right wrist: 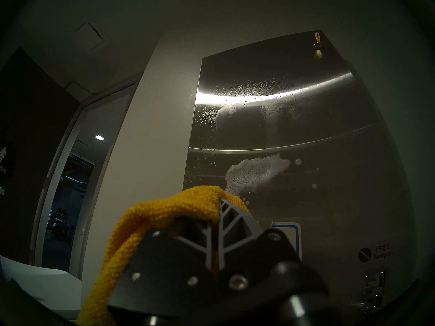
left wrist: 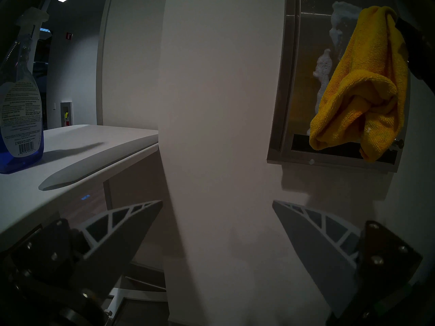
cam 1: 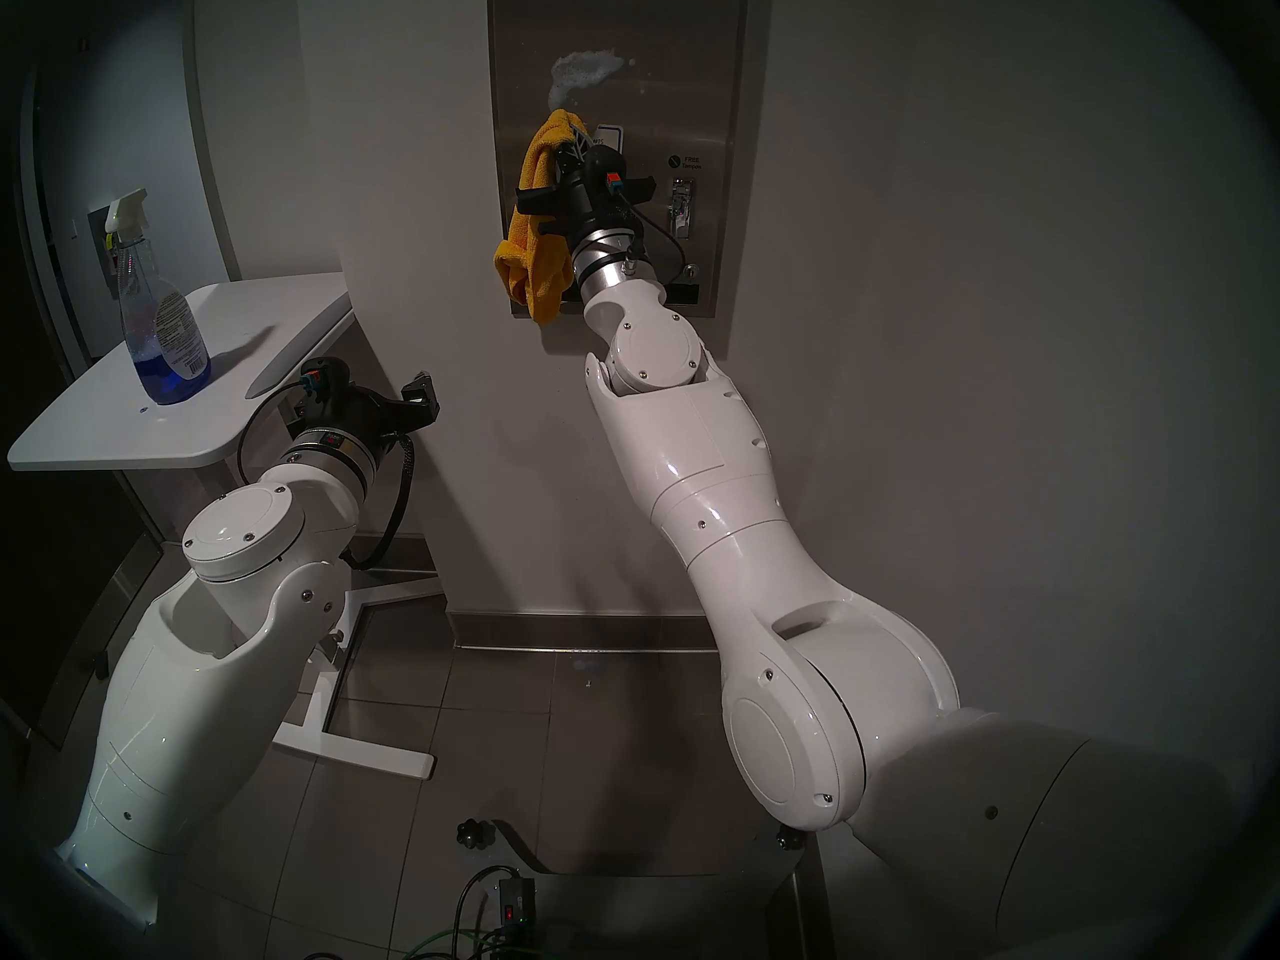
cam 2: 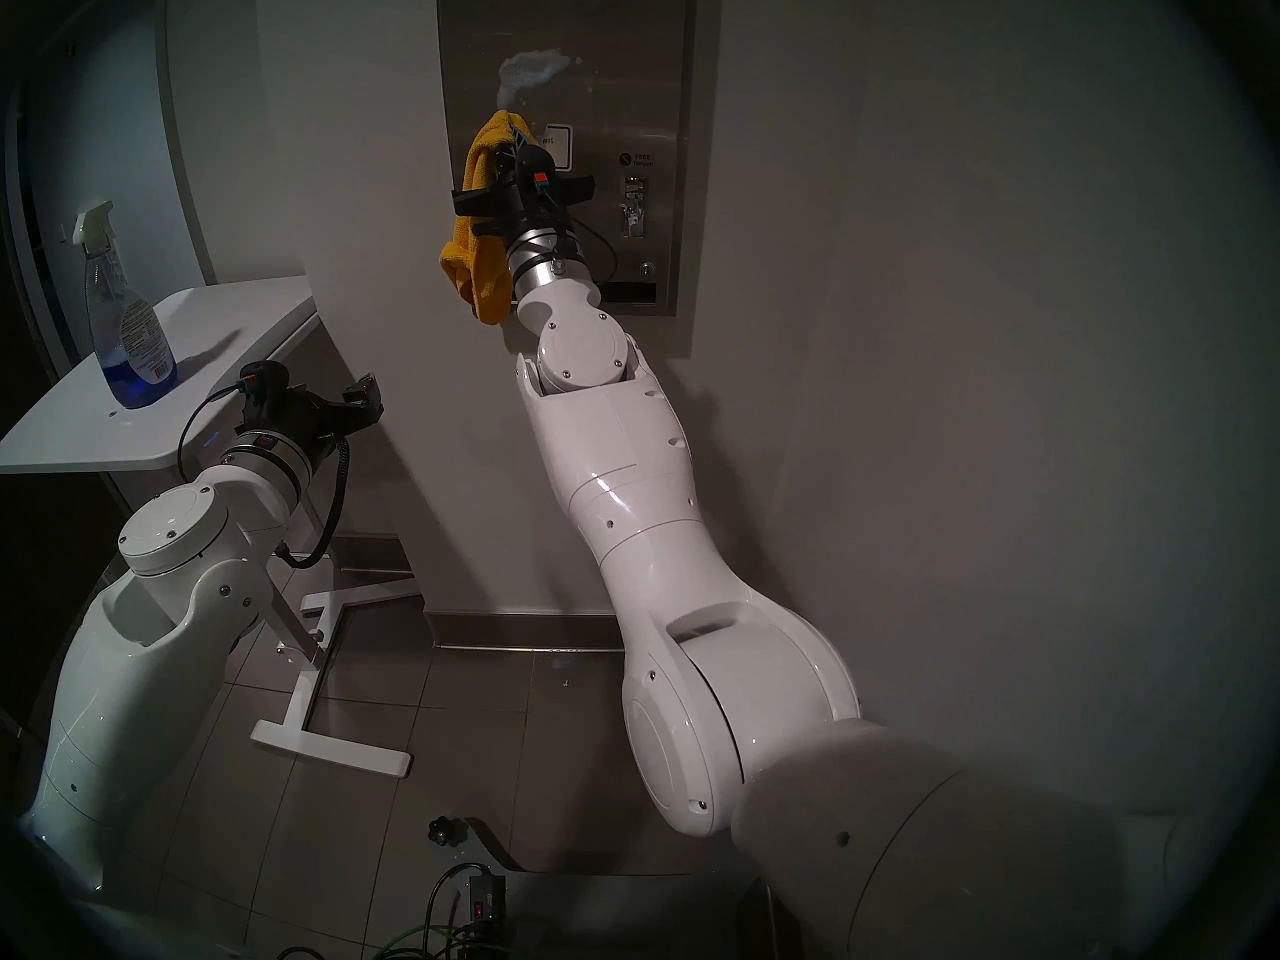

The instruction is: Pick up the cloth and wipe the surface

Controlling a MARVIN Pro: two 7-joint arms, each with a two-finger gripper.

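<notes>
My right gripper (cam 1: 578,140) (right wrist: 221,202) is shut on the mustard-yellow cloth (cam 1: 533,238) (cam 2: 478,245) (right wrist: 150,215). The cloth drapes over the fingertips and hangs down left of the wrist. The fingertips point at the stainless-steel dispenser panel (cam 1: 665,58) (right wrist: 306,135), just under a patch of white foam (cam 1: 582,72) (right wrist: 256,172); whether the cloth touches the steel I cannot tell. A foam streak runs down the panel behind the cloth (left wrist: 362,95). My left gripper (left wrist: 217,202) (cam 1: 415,401) is open and empty, low beside the white tabletop, facing the wall corner.
A spray bottle with blue liquid (cam 1: 163,314) (left wrist: 18,106) stands on the white table (cam 1: 228,356). The table's legs (cam 1: 360,744) rest on the tiled floor. A coin mechanism (cam 1: 682,207), a lock and a dark slot are low on the panel's right side.
</notes>
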